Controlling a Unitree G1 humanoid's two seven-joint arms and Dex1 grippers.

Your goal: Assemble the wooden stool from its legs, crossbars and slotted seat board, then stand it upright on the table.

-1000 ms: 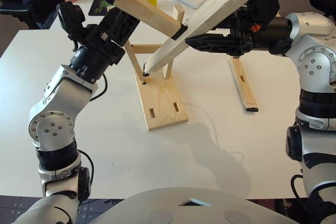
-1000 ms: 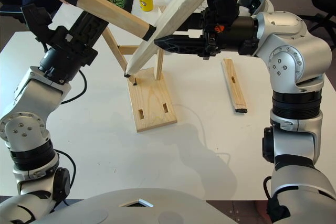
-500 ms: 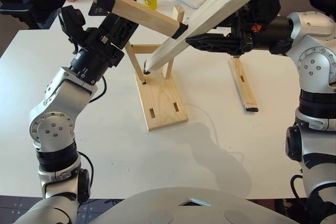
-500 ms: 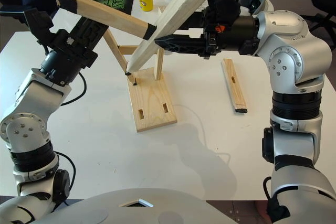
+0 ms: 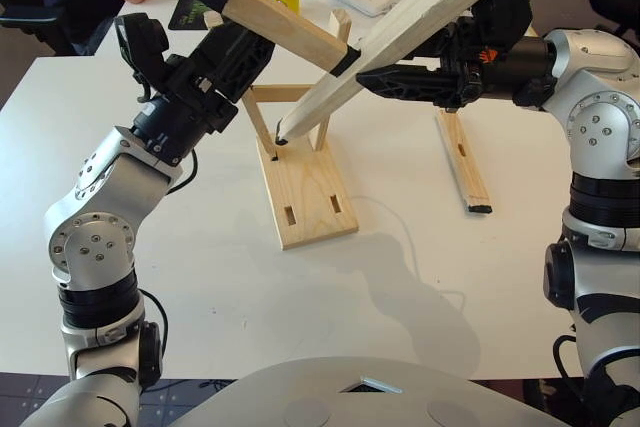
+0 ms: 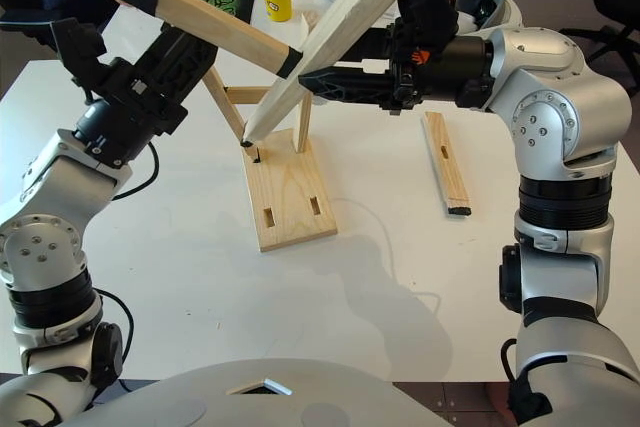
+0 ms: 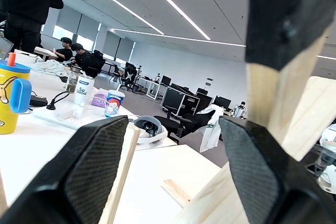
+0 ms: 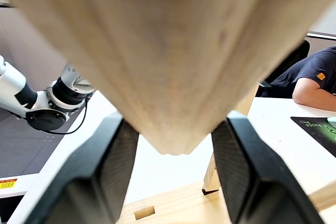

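- The right gripper is clamped on a long pale wooden leg with a black tip. In the right wrist view its pads press the leg's two flat faces.
- This leg slopes steeply. Its upper end is high toward the robot's right, and its black tip is in the air, well above the flat pale slotted seat board, which lies on the white table.
- The left gripper holds a second pale wooden leg with black end caps in the air. Its long axis falls from high on the robot's left toward the first leg, and I cannot tell whether the two touch.
- Two thin wooden uprights, joined by a short wooden crossbar, stand at the board's far end.
- A loose slotted wooden bar lies flat to the right, well apart from the board, with its long axis running away from the robot.
- The legs look stiff, light and dry, so they should not flex.
- The flat faces look the best place to grip, nearer the working end, because a high grip magnifies any wobble at the tip.
- The board is probably light and nothing holds it down, so a sideways push could slide it or tip the uprights.
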